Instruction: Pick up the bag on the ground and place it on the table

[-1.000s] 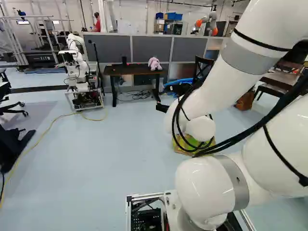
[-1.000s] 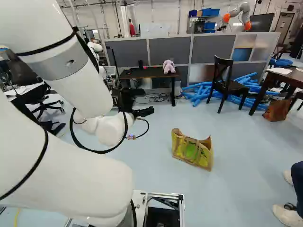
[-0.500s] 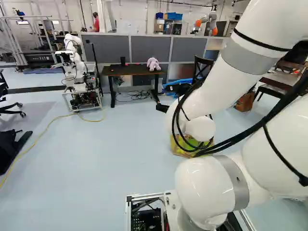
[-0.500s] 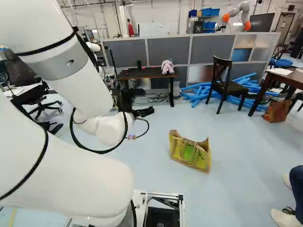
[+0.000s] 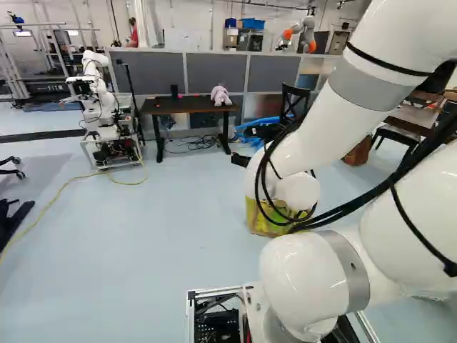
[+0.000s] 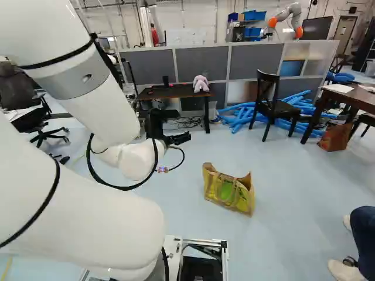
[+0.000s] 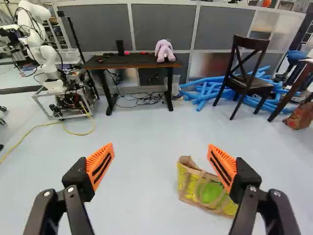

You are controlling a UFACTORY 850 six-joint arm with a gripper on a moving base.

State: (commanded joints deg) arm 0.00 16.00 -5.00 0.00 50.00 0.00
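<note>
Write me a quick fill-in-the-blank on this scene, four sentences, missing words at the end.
1. The shopping bag rests on the ____, off the table.
2. The claw is not shut but ____.
3. The claw's pads are ____ in colour.
4. The tubes lying behind the chair are ____ in colour.

Missing words: floor; open; orange; blue.
</note>
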